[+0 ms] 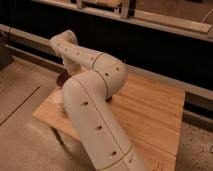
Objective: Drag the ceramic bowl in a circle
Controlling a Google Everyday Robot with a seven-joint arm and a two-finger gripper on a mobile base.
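We see the white arm (95, 105) filling most of the view. It bends over the far left corner of the wooden table (150, 112). Its wrist drops down there, and the pincer sits at the end of that wrist, hidden behind the thick arm link. The pincer is closed most of the way. We cannot tell whether it has hold of anything.

A small dark maroon piece of the bowl (61, 78) shows right beside where the pincer comes down, just to the picture's left of the wrist, at the table's far left part. The arm covers the rest of the bowl, so we cannot tell what is inside it.

A whitish cup (59, 96) stands near the pincer, on the camera's side of the bowl at the table's left edge. It is half covered by the arm, and we cannot make out what it holds.
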